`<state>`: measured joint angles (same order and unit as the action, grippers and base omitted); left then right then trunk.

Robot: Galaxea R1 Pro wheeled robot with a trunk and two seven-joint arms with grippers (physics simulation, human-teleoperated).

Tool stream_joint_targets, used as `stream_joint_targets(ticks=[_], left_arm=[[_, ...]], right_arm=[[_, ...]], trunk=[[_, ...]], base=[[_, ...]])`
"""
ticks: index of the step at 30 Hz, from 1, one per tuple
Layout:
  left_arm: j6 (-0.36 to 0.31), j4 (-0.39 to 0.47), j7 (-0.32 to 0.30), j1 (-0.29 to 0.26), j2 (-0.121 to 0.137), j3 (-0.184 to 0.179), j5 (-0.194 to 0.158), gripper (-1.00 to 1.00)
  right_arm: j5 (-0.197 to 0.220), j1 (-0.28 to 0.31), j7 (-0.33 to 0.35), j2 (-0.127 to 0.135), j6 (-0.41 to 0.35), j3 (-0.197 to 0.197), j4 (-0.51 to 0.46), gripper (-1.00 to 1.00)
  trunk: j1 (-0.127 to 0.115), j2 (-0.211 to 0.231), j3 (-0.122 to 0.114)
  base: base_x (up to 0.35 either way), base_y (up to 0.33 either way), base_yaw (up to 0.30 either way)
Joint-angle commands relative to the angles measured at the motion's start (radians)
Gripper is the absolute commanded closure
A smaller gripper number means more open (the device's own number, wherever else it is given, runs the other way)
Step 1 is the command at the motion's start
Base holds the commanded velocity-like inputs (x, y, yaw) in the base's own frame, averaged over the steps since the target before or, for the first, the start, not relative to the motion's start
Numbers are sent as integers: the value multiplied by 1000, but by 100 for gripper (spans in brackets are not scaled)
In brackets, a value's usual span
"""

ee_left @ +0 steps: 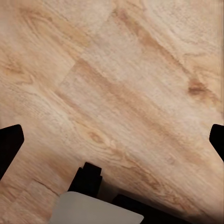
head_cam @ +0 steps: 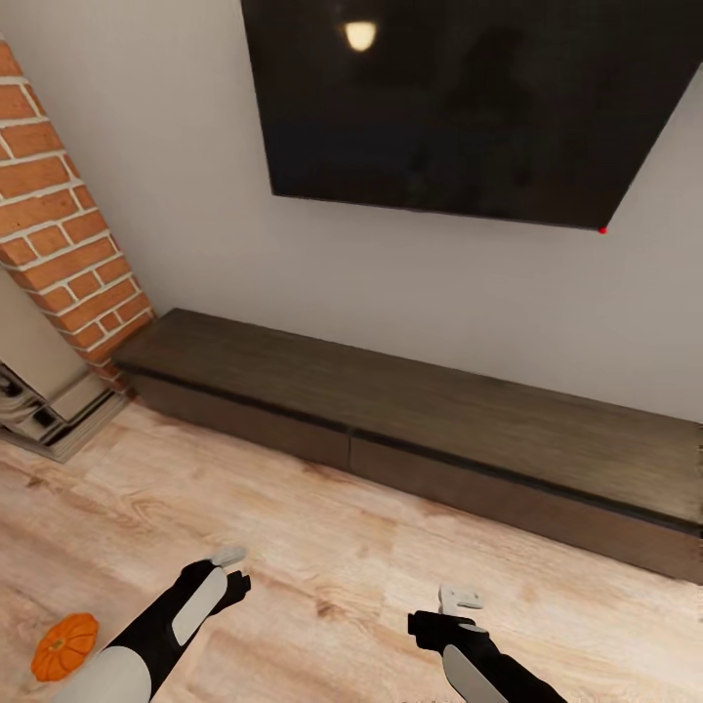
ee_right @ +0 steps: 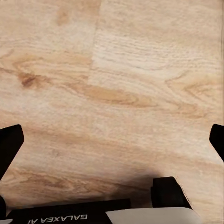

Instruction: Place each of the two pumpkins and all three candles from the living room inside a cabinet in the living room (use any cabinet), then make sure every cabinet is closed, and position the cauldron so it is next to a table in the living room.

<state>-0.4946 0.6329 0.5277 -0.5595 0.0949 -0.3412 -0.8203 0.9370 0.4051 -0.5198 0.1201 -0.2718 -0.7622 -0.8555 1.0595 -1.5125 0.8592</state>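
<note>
Pumpkin [head_cam: 64, 644] lies on the plank floor [head_cam: 342, 547] beside the left arm — cabinet [head_cam: 420, 430] ahead along the wall, fronts shut. Left end effector [head_cam: 230, 566] and right end effector [head_cam: 459, 598] both spread, empty. Likely step: fetching — next, turn right, away from it.

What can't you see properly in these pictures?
- Cabinet, head view: cut off by the right edge; its inside is hidden behind shut front panels.
- Fireplace, head view: cut by the left edge.
- Left pincer and right pincer, wrist views: fingertips run off the picture edges.
</note>
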Motion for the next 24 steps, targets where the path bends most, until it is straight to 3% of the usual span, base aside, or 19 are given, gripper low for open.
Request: stream_joint_targets(ticks=[1, 19, 24], left_arm=[[-1, 2, 9, 0, 2, -7, -10, -100], [-1, 2, 9, 0, 2, -7, -10, -100], [-1, 2, 9, 0, 2, -8, -10, -100]], right_arm=[[5, 1, -8, 1, -3, -5, -2, -100], [0, 1, -9, 1, -3, -7, -3, -100], [-3, 1, -9, 1, -3, -8, -3, -100]], trunk=[[0, 0, 1], [0, 0, 1], [0, 0, 1]], base=[[0, 197, -278], [52, 84, -278], [108, 107, -128]])
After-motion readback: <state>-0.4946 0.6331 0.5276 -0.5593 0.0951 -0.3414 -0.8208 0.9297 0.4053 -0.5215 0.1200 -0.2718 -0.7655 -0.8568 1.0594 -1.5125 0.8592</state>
